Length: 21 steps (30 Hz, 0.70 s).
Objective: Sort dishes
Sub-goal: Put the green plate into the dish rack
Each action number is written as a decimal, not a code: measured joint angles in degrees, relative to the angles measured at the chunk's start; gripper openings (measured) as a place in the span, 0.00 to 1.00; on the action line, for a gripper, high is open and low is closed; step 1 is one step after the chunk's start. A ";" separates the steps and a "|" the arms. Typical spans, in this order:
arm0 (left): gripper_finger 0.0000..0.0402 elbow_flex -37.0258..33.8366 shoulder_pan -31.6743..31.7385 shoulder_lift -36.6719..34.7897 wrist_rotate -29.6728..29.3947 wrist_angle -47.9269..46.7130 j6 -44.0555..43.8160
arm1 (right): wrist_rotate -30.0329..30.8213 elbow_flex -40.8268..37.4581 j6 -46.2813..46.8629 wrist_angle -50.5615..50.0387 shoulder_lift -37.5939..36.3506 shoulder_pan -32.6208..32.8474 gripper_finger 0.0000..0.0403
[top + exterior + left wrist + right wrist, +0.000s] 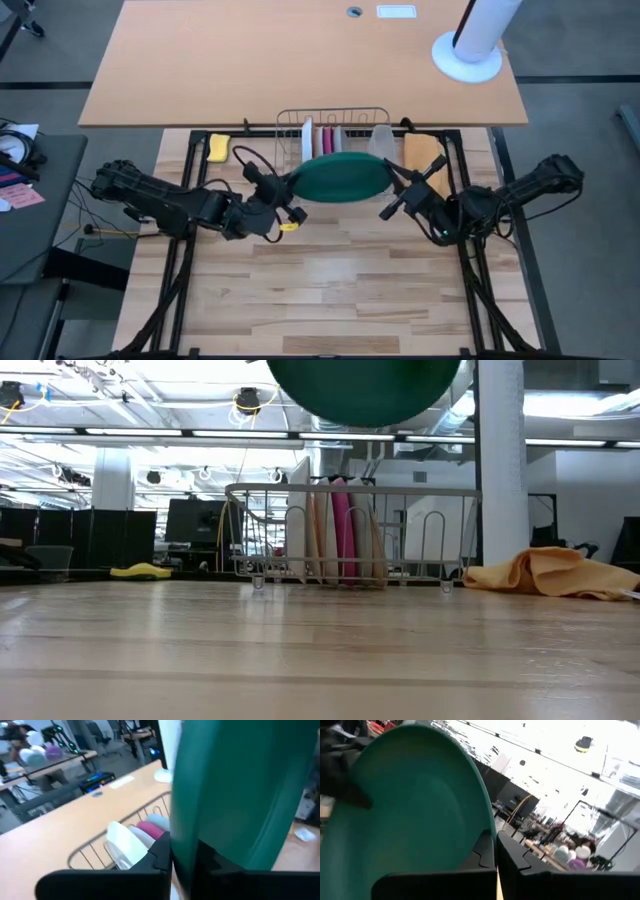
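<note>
A pale wooden table (330, 290) is carrying a wire dish rack (333, 122) at its far edge, and a broad tan desk (250, 60) is lying beyond it; the low view is looking into a large room with ceiling lights, dark monitors and a white pillar (500, 460). One dark green plate (343, 177) is hanging in the air just in front of the rack, well above the tabletop. Two grippers are holding it: the left gripper (283, 190) is pinching its left rim and the right gripper (398, 192) its right rim, each with fingers closed narrowly on the edge. About four plates are standing upright in the rack, among them a white plate (307, 140) and a pink plate (328, 138); the rest are partly hidden behind the green one and hard to count. One yellow sponge (218, 147) is lying left of the rack and one crumpled orange cloth (422, 152) right of it. In the low view the green plate is being cut off by the picture's top edge.
</note>
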 joint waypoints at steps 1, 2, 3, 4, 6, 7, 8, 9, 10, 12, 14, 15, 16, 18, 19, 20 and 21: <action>0.04 0.07 0.04 -0.11 -0.61 0.26 0.37 | 0.10 0.00 -0.95 0.01 -0.01 0.03 0.00; 0.04 0.14 0.01 -0.14 -1.29 0.19 0.96 | 0.27 0.00 -1.69 0.02 -0.02 0.12 0.01; 0.04 0.15 -0.15 -0.14 -2.30 0.15 1.88 | 0.89 0.00 -2.21 -0.04 -0.02 0.34 0.02; 0.04 0.14 -0.25 -0.06 -3.46 0.05 2.83 | 1.81 0.00 -2.78 -0.32 0.01 0.64 0.04; 0.02 0.13 -0.30 -0.03 -5.42 0.42 5.01 | 4.08 -0.03 -4.14 -0.82 0.16 0.98 0.08; 0.02 0.15 -0.30 -0.28 -5.90 0.78 6.49 | 5.19 -0.04 -5.01 -0.73 0.20 1.00 0.11; 0.01 0.15 -0.30 -0.62 -6.14 0.90 7.77 | 6.20 -0.04 -5.96 -0.76 0.20 1.00 0.14; 0.01 0.15 -0.32 -1.01 -6.42 1.07 9.20 | 7.06 -0.04 -6.11 -1.28 0.16 0.97 0.16; 0.01 0.14 -0.32 -1.40 -6.63 1.21 10.46 | 7.62 -0.04 -5.71 -2.80 -0.10 0.96 0.18; 0.01 0.13 -0.28 -2.43 -6.56 2.40 13.24 | 8.15 -0.04 -4.14 -5.22 -0.81 0.98 0.22; 0.01 0.09 -0.28 -3.88 -7.47 4.59 17.35 | 9.39 -0.01 -2.69 -5.91 -1.43 1.00 0.26; 0.01 0.09 -0.28 -4.71 -8.94 6.15 20.26 | 11.18 0.00 -2.54 -6.32 -1.66 1.00 0.28; 0.01 -0.04 -0.27 -5.77 -10.04 7.11 24.69 | 14.57 -0.01 -2.16 -6.98 -1.92 0.94 0.29; 0.00 -0.09 -0.33 -7.73 -9.64 11.38 32.83 | 16.97 0.25 -1.56 -6.41 -2.69 0.81 0.32; 0.00 -0.04 -0.40 -8.43 -9.54 13.48 36.49 | 18.42 0.22 -0.98 -6.97 -3.07 0.79 0.33; 0.00 -0.05 -0.39 -9.23 -9.16 14.59 40.26 | 19.28 0.09 -0.05 -7.77 -3.35 0.81 0.35; 0.00 -0.11 -0.39 -10.20 -8.87 15.72 44.16 | 20.01 0.09 1.19 -8.58 -3.52 0.83 0.36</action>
